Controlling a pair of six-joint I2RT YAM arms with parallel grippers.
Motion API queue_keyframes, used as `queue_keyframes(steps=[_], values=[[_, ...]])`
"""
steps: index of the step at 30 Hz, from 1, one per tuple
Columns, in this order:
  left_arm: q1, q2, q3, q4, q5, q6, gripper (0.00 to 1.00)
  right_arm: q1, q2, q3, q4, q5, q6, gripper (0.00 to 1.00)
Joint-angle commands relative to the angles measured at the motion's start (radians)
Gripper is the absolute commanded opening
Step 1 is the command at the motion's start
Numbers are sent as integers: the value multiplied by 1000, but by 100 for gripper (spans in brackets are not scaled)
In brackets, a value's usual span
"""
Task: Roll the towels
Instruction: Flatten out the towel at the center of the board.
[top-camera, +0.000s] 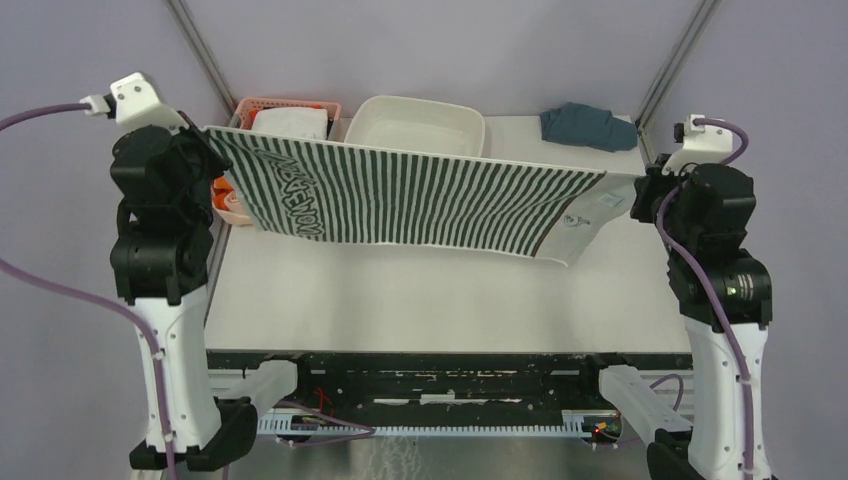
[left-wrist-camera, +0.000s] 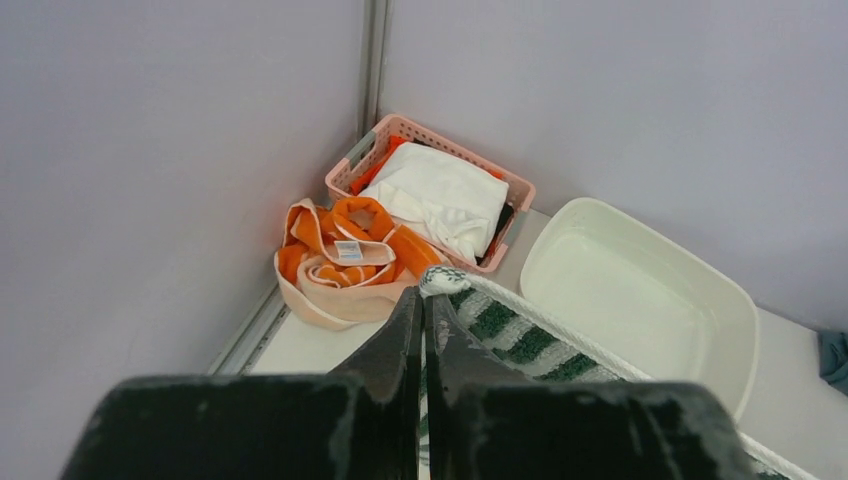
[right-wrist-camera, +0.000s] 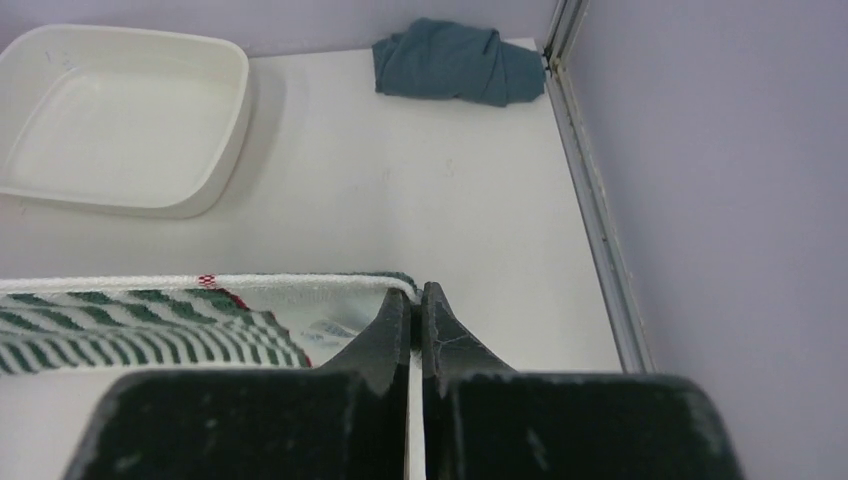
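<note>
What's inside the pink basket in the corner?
A crumpled white cloth fills most of the pink basket. A bit of orange fabric peeks out beside it. Whatever lies under the cloth is covered.

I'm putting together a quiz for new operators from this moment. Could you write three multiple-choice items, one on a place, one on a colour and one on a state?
1. Where does the orange towel lie?
A) in the white tub
B) beside the pink basket
C) on the blue-grey cloth

2. What colours are the stripes of the striped towel?
A) dark green and white
B) blue and yellow
C) red and black

3. How is the striped towel held?
A) spread flat on the table
B) stretched in the air, with the left pincer and the right pincer each shut on an end
C) hanging from the left pincer alone

Answers:
1 B: the left wrist view shows it crumpled next to the basket.
2 A: the top view shows the green and white bands.
3 B: each wrist view shows closed fingers pinching the towel's edge.
</note>
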Motion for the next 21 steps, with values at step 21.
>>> queue_keyframes(steps=[21], values=[[-27,334,-663,551,172,-55,3,13,493,-297,591,242,-157,1]])
